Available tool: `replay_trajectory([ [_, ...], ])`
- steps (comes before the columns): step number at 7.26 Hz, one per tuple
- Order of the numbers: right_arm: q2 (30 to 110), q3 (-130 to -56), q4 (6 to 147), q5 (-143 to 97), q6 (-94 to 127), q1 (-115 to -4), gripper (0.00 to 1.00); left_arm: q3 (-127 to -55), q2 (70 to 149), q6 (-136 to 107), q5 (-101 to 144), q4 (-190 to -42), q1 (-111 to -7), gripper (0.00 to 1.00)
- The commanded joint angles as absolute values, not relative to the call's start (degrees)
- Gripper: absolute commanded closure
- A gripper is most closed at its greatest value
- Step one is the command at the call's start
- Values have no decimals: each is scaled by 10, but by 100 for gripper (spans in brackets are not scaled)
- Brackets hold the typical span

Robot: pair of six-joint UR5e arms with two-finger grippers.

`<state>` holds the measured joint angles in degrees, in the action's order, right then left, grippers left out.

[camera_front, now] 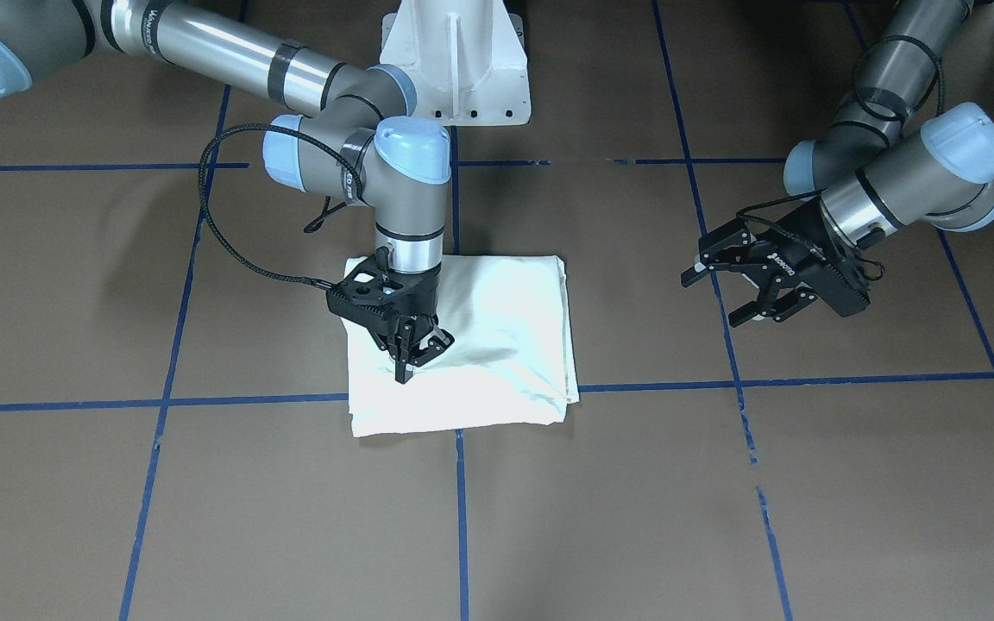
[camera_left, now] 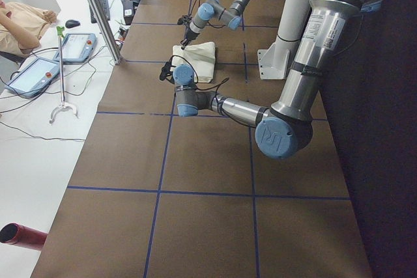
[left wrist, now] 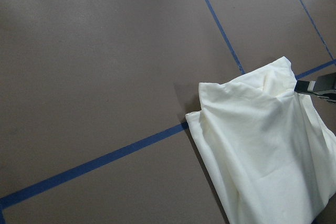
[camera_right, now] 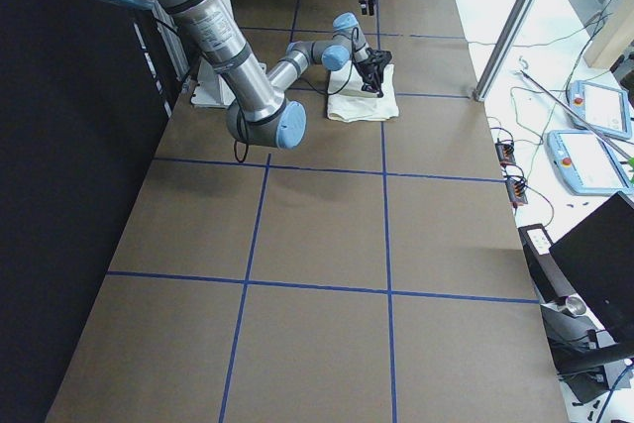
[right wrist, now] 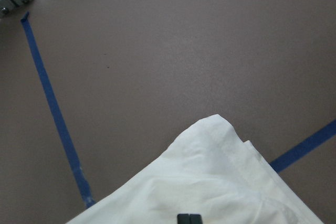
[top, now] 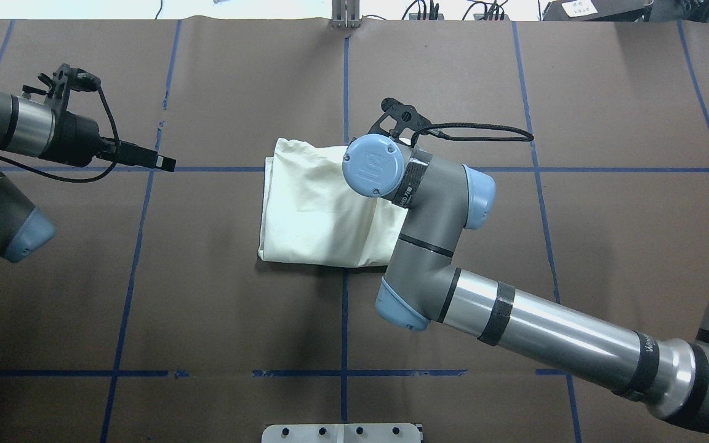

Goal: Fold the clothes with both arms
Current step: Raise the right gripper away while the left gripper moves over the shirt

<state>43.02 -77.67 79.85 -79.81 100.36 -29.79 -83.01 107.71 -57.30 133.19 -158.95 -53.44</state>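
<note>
The clothes (camera_front: 497, 328) lie as one folded cream rectangle in the middle of the table, plain side up, with no print showing. My right gripper (camera_front: 405, 369) points down at a slant onto the part of the fold nearest the right arm. Its tips are shut together and touch the fabric. The right wrist view shows its closed pads (right wrist: 188, 219) over the clothes (right wrist: 210, 182). In the overhead view the right wrist hides that gripper above the clothes (top: 311, 209). My left gripper (camera_front: 715, 297) hangs open above bare table, well clear of the fold. The left wrist view shows the clothes (left wrist: 262, 135).
Brown paper with blue tape lines (camera_front: 462, 483) covers the table. The white pedestal (camera_front: 456, 69) stands at the robot's side. Off the table on the operators' side are teach pendants (camera_left: 39, 73), a post (camera_left: 98, 11) and a seated person (camera_left: 23, 21).
</note>
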Motion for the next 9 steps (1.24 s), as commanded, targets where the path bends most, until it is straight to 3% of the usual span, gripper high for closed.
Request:
replay_trajectory([
  [1,425,-780,797,-809,914,-321,0,-831,1090,-604,1325,-1584,-533,0],
  [7,482,-815,791,-1105,623,-503,0,-827,1292,-958,1054,-1420,-363,0],
  [9,498,-822,774,-1115,613,-511,0,-747,1382,-1011,984,-1366,-328,0],
])
